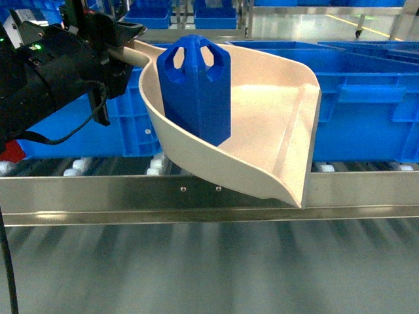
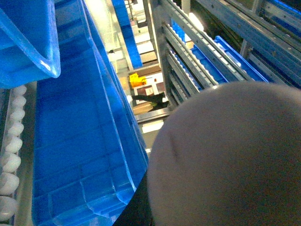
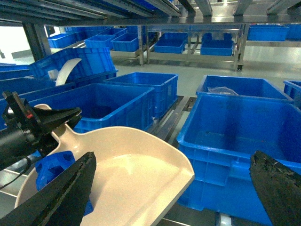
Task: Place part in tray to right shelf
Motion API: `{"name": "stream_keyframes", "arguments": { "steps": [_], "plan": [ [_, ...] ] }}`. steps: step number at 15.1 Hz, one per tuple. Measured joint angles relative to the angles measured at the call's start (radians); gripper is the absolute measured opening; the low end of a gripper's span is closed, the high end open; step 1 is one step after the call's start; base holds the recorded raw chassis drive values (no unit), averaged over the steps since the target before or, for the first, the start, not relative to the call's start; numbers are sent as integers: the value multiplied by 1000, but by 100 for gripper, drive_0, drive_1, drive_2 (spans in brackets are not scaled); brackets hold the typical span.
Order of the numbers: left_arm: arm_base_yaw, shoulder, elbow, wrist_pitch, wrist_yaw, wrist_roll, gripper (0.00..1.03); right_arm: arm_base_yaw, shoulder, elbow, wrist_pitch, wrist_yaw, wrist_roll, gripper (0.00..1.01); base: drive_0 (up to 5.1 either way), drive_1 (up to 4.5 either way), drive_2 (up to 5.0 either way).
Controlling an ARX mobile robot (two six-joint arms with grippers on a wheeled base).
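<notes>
Left gripper (image 1: 124,42) clamps the smooth beige scoop tray's (image 1: 275,131) handle, blue jerrycan-shaped part (image 1: 196,88) inside; right gripper (image 3: 174,188) spread wide.

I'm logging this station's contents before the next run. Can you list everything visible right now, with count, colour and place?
part: one, bright blue, standing upright inside the tray against its back wall
tray: one, beige-pink scoop, held by its handle above the shelf's front rail, open front edge pointing right
shelf: one, shiny steel front rail with screws, white rollers behind it
crates: several, blue, open-topped, on the rollers behind the tray; more on racks farther back
floor: pale, glossy, behind the racks
left gripper: black, shut on the tray handle, upper left of the head view
right gripper: black, open and empty, hovering beside the tray's open end
</notes>
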Motion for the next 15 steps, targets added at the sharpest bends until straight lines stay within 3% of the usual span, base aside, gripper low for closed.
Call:
{"name": "stream_keyframes", "arguments": {
  "steps": [3,15],
  "plan": [
    [0,0,0,-3,0,0,13,0,0,0,0,0,0,98,4,413,-405],
    [0,0,0,-4,0,0,13,0,0,0,0,0,0,98,0,0,0]
  ]
}}
